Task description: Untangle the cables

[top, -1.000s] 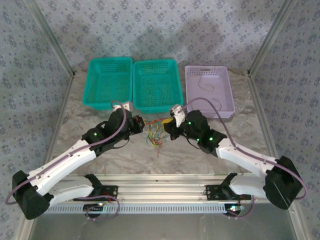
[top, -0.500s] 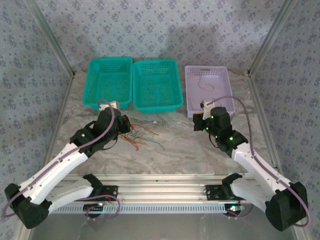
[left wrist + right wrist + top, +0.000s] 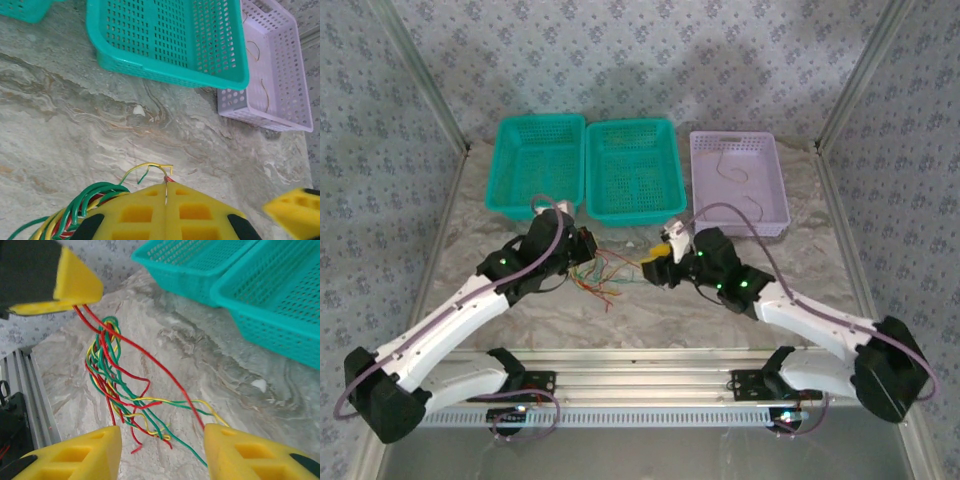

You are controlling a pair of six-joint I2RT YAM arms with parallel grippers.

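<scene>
Left gripper (image 3: 166, 187) was pressed shut, pinching the cables (image 3: 120, 385); the right gripper (image 3: 162, 450) stood spread at their loose ends. The bundle hung above mid-table, running left to right and fanning near. The table (image 3: 650, 322) was grey marble inside patterned walls (image 3: 640, 60), with 3 baskets (image 3: 732, 135) at the far side.

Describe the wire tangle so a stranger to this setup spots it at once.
Above the marble table, in front of the middle teal basket, between the left gripper and the right gripper, hang the cables: a loose bunch of thin green, yellow and red strands. The left gripper pinches one end, and they're far thinner than the purple-grey leads on the arms.
</scene>
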